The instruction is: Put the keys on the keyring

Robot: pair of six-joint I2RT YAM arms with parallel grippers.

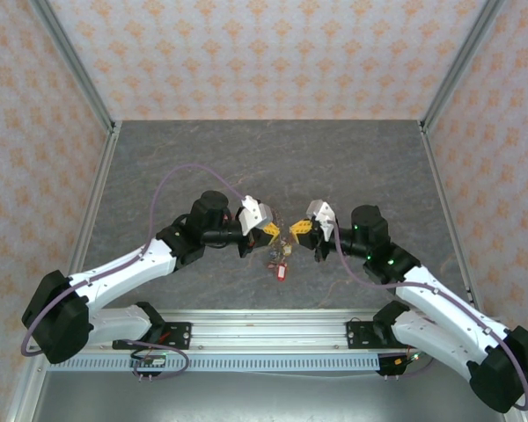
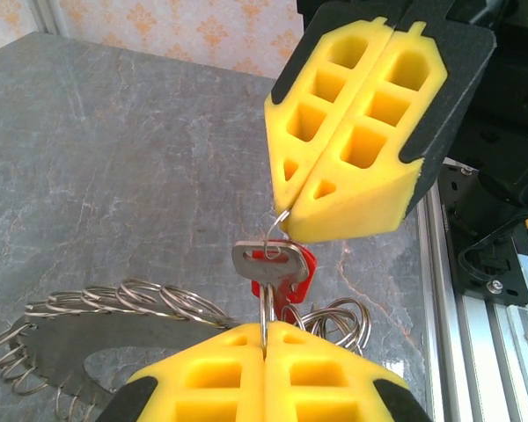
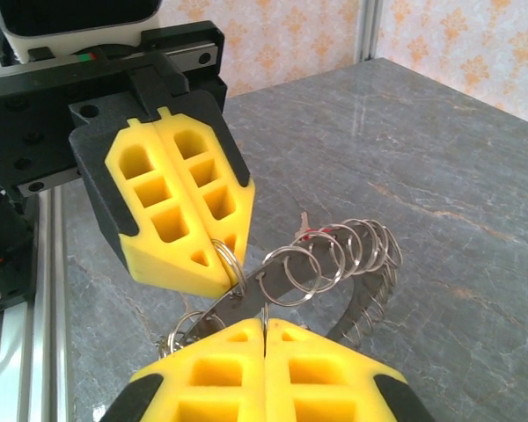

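Item — left gripper point(image 1: 270, 231): your jaws are closed flat here, pinching a split ring point(image 2: 265, 309) just under a silver key point(image 2: 268, 260).

Item — right gripper point(image 1: 301, 228): it sits nearly tip to tip with your left one, jaws closed on a thin wire loop point(image 2: 278, 223) at that key's head.

Item — keys point(image 1: 280, 261): bunched between and below your two grippers, with a red tag point(image 2: 303, 266) behind the silver one.

Item — keyring point(image 2: 79, 338): grey toothed disc, its rim strung with more rings, beside your left pads over the grey table point(image 1: 246, 158).
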